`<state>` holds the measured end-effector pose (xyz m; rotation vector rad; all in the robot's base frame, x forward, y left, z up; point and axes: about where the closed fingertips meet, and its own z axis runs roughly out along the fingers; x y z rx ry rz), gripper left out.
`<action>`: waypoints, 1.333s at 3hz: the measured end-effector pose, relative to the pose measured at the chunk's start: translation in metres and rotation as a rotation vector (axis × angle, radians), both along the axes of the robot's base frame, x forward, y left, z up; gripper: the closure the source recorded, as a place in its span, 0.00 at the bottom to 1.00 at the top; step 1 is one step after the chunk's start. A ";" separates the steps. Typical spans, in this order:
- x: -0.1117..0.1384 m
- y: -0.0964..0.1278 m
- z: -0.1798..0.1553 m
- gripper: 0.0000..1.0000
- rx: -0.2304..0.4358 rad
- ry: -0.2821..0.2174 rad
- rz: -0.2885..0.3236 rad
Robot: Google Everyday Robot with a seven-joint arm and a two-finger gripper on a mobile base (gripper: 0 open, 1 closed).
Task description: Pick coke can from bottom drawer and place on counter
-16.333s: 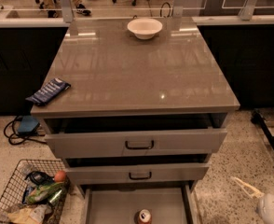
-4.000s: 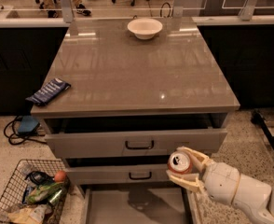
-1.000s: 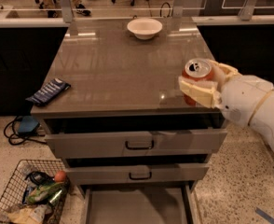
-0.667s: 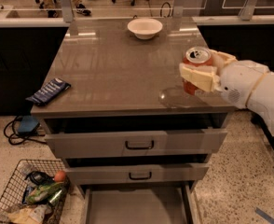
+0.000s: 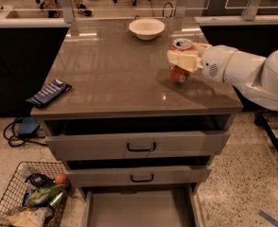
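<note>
— Since asked about the coke can (image 5: pixel 178 73): stands upright over the right-hand part of the table (image 5: pixel 115 74), near the right edge. Shows a silver top with pull tab above and red body below.

— Held?

— Yes. Gripped by the pincer (image 5: pixel 181 55), clenched around the middle of the coke can; reaches in from the right on the white arm (image 5: pixel 252 72). Presses one cream finger (image 5: pixel 182 59) across the near side of the red body; curls the other behind, by the rim.

— Resting on the table or lifted?

— Cannot tell; sits with its base right at the glossy surface, above a dark shadow.

— And the bottom drawer (image 5: pixel 139 209)?

— Pulled out at the very bottom, showing plain grey floor. Lies below two grey drawer fronts (image 5: pixel 82 148) with black handles (image 5: pixel 141 147), both slightly ajar.

— Anything else up top?

— Just a white bowl (image 5: pixel 146 28) near the back edge, left of and beyond the can, not touching it. Plus a dark blue packet (image 5: pixel 49 92) at the front left corner, jutting over the edge.

— Down below?

— A wire basket (image 5: pixel 21 197) at lower left, beside the drawers, set on the speckled floor (image 5: pixel 233 174), filled with wrappers and a small orange fruit (image 5: pixel 60 178).
</note>
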<state>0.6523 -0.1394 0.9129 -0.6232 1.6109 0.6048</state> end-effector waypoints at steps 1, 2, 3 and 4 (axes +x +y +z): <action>0.024 0.015 -0.011 1.00 0.015 0.020 0.041; 0.045 0.031 -0.018 1.00 0.021 0.029 0.087; 0.060 0.040 -0.020 1.00 0.025 0.032 0.115; 0.064 0.041 -0.022 1.00 0.024 0.030 0.125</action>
